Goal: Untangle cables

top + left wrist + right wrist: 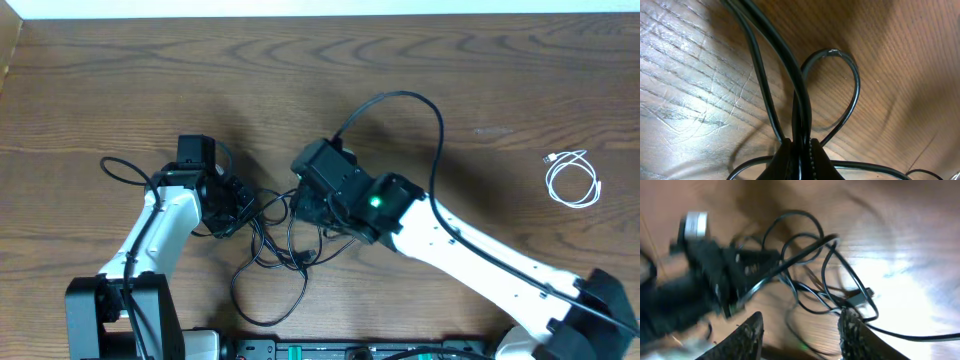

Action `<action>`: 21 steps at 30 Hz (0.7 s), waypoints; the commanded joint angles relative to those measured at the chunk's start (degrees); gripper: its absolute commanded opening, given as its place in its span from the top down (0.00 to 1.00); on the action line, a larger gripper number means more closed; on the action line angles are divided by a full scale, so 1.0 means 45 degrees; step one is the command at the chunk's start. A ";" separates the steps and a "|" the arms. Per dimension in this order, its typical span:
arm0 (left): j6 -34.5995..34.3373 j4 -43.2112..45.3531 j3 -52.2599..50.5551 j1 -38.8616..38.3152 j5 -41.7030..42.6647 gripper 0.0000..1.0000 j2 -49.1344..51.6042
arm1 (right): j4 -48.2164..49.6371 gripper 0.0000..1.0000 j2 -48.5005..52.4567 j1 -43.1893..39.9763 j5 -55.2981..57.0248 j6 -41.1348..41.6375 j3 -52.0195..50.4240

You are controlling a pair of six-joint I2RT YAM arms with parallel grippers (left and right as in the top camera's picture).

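Note:
A tangle of black cables (pixel 275 245) lies on the wooden table near the front centre, with loops trailing toward the front edge. My left gripper (pixel 235 205) sits at the tangle's left side, shut on a black cable (pixel 801 115) that runs up between its fingers. My right gripper (pixel 312 205) hovers over the tangle's right side, open. In the right wrist view its fingers (pixel 855 335) stand wide apart above the cable strands (pixel 820 280) and a small plug (pixel 857 294), and the left gripper (pixel 715 275) shows blurred at the left.
A coiled white cable (pixel 573 178) lies apart at the right of the table. A black cable arcs from the right arm (pixel 420 110) over the table's middle. The arm bases stand at the front edge.

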 commanded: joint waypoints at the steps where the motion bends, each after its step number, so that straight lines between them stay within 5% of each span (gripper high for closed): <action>1: 0.0160 -0.0029 0.0126 0.0039 0.0083 0.93 -0.0092 | 0.0359 0.46 0.0253 -0.0155 -0.0126 0.3589 -0.0049; 3: 0.0160 -0.0029 0.0126 0.0039 0.0083 0.93 -0.0092 | 0.0709 0.37 0.0316 -0.0136 -0.0121 0.4129 -0.0049; 8: 0.0223 0.0024 0.0126 0.0039 0.0593 0.93 -0.0092 | 0.1569 0.34 0.0350 -0.0112 -0.0029 0.4527 -0.0049; 15: 0.0262 0.0175 0.0126 0.0039 0.2069 0.92 -0.0092 | 0.1603 0.41 0.0738 -0.0005 0.0364 0.5251 -0.0049; 21: 0.0262 0.0214 0.0126 0.0039 0.2181 0.92 -0.0092 | 0.1695 0.62 0.1078 0.0044 0.0418 0.5411 -0.0049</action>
